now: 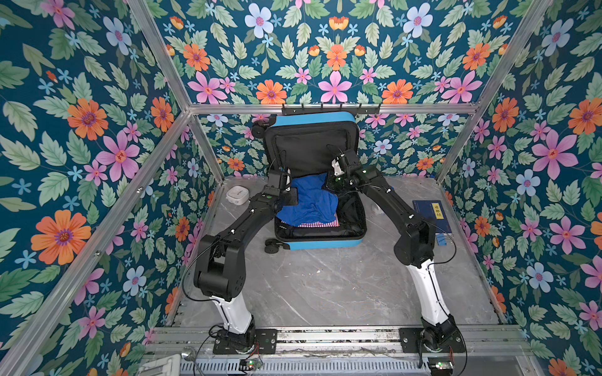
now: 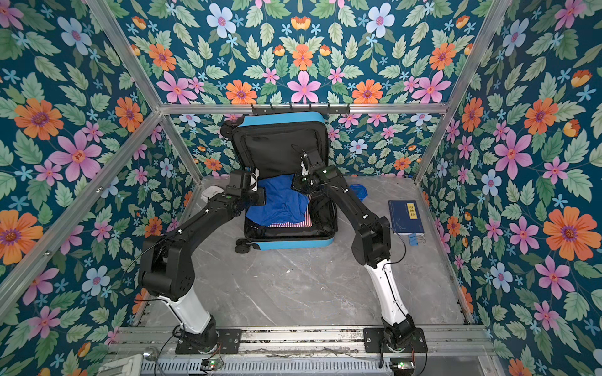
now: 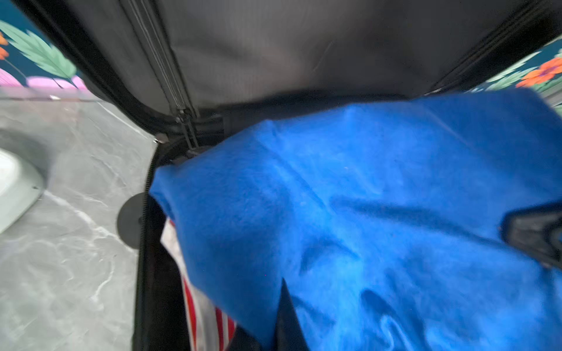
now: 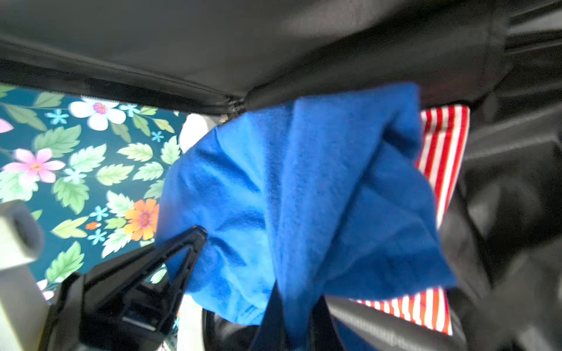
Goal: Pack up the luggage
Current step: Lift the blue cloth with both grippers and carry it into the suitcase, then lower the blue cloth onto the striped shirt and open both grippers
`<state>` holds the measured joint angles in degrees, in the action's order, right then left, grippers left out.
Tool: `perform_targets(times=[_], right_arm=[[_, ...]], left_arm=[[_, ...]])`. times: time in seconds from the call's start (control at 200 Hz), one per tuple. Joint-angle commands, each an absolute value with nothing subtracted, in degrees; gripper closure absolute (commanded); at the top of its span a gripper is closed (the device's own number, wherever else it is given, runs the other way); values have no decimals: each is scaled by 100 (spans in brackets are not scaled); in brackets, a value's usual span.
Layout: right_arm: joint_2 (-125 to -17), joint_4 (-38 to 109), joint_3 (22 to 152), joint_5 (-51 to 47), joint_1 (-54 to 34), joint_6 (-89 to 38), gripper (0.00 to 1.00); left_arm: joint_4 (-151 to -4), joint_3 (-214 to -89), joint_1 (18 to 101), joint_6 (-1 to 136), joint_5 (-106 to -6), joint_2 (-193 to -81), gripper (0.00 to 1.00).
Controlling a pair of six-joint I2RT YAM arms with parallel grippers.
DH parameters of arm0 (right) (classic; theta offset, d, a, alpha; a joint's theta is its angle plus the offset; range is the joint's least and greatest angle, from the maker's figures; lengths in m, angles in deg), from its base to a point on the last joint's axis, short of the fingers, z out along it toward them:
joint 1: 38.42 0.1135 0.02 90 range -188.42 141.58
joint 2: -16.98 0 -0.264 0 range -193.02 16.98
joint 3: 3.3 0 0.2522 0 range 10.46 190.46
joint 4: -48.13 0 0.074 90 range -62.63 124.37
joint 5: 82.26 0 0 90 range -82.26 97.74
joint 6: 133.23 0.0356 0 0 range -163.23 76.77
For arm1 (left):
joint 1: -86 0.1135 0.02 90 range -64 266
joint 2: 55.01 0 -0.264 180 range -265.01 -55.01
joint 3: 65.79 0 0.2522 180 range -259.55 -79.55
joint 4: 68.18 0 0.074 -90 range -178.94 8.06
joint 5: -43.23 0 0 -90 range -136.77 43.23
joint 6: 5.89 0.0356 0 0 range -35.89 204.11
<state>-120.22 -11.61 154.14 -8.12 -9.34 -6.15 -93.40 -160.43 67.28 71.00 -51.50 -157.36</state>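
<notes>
Luggage [image 1: 322, 244] lies open at the back middle of the grey marble worktop [image 1: 325, 286], seen in both top views. Its base half lies flat on the worktop with the caster wheels to the left. The lid [image 1: 309, 143] stands upright against the floral back wall, black lining facing forward.

Contents of the base half: a red-and-white striped cloth [image 1: 312, 224] lies underneath, and a crumpled blue cloth [image 1: 312, 201] covers most of it. The right part of the base shows bare black lining.

Left gripper [image 3: 283, 310]: fingers narrow, pinched on the blue cloth at its left side, by the base's left rim. Right gripper [image 4: 275, 307]: fingers narrow, pinched on the same cloth at its far right corner, close to the hinge line.

Outside the luggage: a white device [image 1: 237, 195] sits on the worktop to the left, apart from the shell. A dark-blue book [image 1: 431, 215] with a yellow label lies well apart on the right, with blue clips [image 2: 415, 239] just beside its near corner. A small blue octagonal item [image 2: 358, 190] lies behind the right arm.
</notes>
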Motion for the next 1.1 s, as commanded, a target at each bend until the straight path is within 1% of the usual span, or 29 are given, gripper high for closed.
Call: perform_targets(times=[0.0, 0.13, 0.195, 0.375, 0.425, 0.46, 0.515, 0.575, 0.625, 0.675, 0.82, 0.97, 1.09], right_arm=[[-12468, -1694, 15986, -820, -985, -597, 100], [-12618, -1433, 15799, -807, -1097, -399, 100], [-12636, -1332, 15695, -800, -1151, -327, 91], [-12811, -1304, 15824, -907, -1245, -253, 73], [-12901, -1401, 15981, -907, -1258, -299, 65], [-12943, -1447, 16087, -925, -1266, -335, 60], [-12977, -1510, 16167, -916, -1271, -398, 51], [-12942, -1542, 16164, -873, -1283, -453, 45], [-12903, -1597, 16163, -810, -1293, -511, 42], [-12833, -1674, 16139, -714, -1302, -579, 42], [-12397, -1870, 15776, -121, -1301, -667, 41], [-11725, -1725, 15045, 415, -1295, -746, 38], [-11489, -1753, 14872, 543, -1287, -849, 37]], left_arm=[[-9095, -16225, 6782, 7102, -5247, -15968, 100], [-9131, -16363, 6824, 7067, -5165, -16224, 100], [-9156, -16406, 6850, 7064, -5121, -16338, 100], [-9377, -16671, 6956, 7079, -5021, -16751, 100], [-9421, -16708, 6980, 7056, -5006, -16827, 93], [-9420, -16689, 6996, 7021, -4966, -16843, 85], [-9419, -16648, 7030, 6948, -4900, -16832, 69], [-9391, -16596, 7061, 6885, -4864, -16781, 59], [-9396, -16579, 7079, 6858, -4829, -16715, 52], [-9393, -16560, 7103, 6840, -4796, -16637, 49], [-9339, -16439, 7101, 6834, -4589, -16290, 47], [-9404, -16386, 7097, 6777, -4360, -15913, 46], [-9458, -16333, 7100, 6734, -4295, -15709, 45]])
